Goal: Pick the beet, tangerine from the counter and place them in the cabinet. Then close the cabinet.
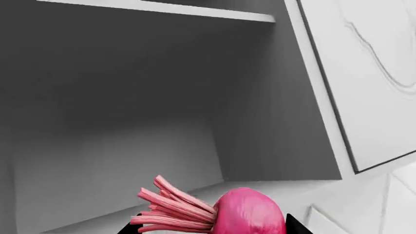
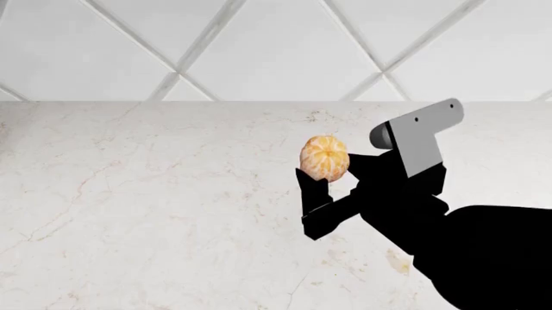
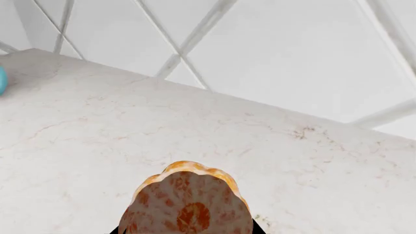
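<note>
Right arm reaches forward over the white marble counter (image 2: 155,213), black fingers (image 2: 316,194) pinching the peeled orange tangerine (image 2: 324,157); left fingers grip the magenta beet (image 1: 250,212) before the open grey cabinet (image 1: 130,97).

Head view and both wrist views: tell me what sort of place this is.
Most likely a simulated kitchen. A white marble-like counter runs beneath a wall of diagonally laid white tiles, and an open grey cabinet shows in the left wrist view. The produce in hand, a tangerine and a beet, fits that.
</note>
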